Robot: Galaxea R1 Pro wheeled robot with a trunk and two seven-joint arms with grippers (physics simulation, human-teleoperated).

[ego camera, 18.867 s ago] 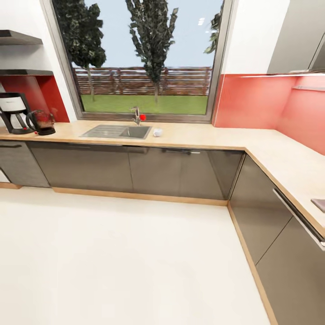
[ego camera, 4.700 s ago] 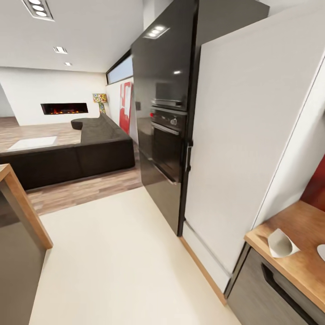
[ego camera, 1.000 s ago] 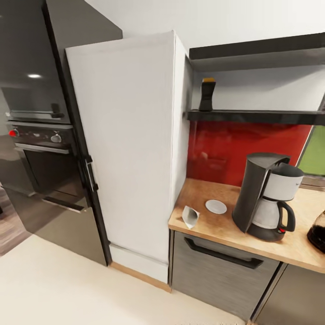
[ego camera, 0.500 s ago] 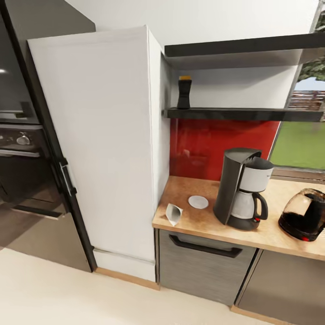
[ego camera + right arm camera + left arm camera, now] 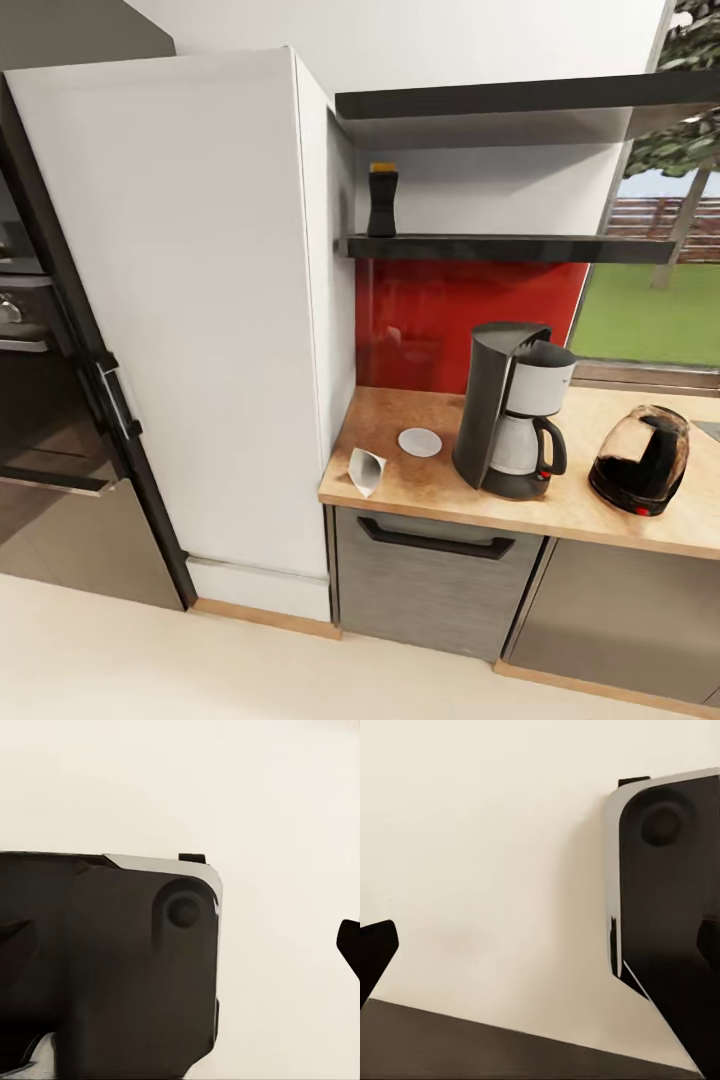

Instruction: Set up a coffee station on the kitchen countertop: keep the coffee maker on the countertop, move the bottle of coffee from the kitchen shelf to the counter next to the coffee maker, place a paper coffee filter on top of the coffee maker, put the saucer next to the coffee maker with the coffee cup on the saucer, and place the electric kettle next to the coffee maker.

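- Down by the robot's own body, the left claw (image 5: 540, 960) hangs over pale floor with its dark fingertips (image 5: 376, 949) at opposite edges of its wrist view: spread wide, holding nothing.
- The right claw (image 5: 180, 945) looks the same over the same floor, tips far apart and empty, with only floor between them.
- Up on the worktop (image 5: 440, 490), the paper filter (image 5: 365, 471) lies on its side at the front left corner, right by the edge. Judgement: a light cone so near the lip wants a soft pinch from above, no sideways nudge, or it goes overboard.
- Just behind it sits the saucer (image 5: 420, 442), flat, near the coffee maker (image 5: 510, 410) but not touching.
- The coffee maker stands upright mid-worktop, carafe handle facing the kettle (image 5: 640, 472), which sits apart from it towards the window end.
- No cup is visible here.
- Farthest off, the coffee bottle (image 5: 382, 200) stands upright at the left end of the shelf (image 5: 480, 246), hard by the tall white cabinet (image 5: 180, 320).
- My call: the robot is not yet in reach. It should roll in square to the worktop, then raise the trunk, because the bottle is high and a second shelf (image 5: 500, 102) above leaves tight headroom.
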